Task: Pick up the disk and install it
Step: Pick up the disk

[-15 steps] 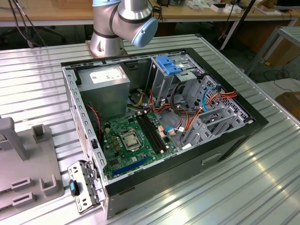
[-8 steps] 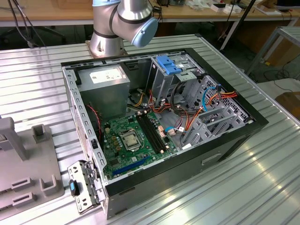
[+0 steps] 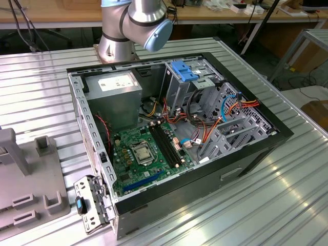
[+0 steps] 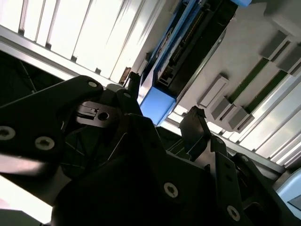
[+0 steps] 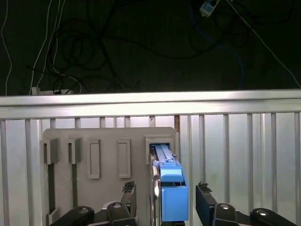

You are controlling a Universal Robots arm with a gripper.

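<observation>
Step in hand: pick-up, grasp not yet made. In the first wrist view the claw [image 5: 165, 188] is released. Its fingers [image 5: 130, 195] stand one to each side of the disk [image 5: 173, 200], with a visible gap on both sides. Nothing is held.

Disk location: it stands on edge in an end slot of the grey slotted holder [image 5: 108, 141], blue carrier end towards the camera. The second wrist view shows the same straddle, with the blue end between the two finger tips.

Judgement on the grasp: it calls for the fingers to meet the two broad faces squarely and evenly. The gap looks slightly wider on one side, so uneven contact could tip the disk against the slot wall. A pull along the slot's axis seems safest.

Edges and room:
- The holder's other slots stand empty, so that side is free for a finger.
- On the disk's other side bare tabletop [image 3: 266, 205] slats lie open.
- Beyond the holder the tabletop ends at a raised rail, with dark floor behind it.
- In the exterior view the holder lies at the exterior view's left, close beside the open computer case [image 3: 205, 179].
- Inside the case, the drive cage [image 3: 179, 95] under its blue bracket [image 3: 183, 70] sits close to loose cables [image 3: 202, 138], so room there looks tight.
</observation>
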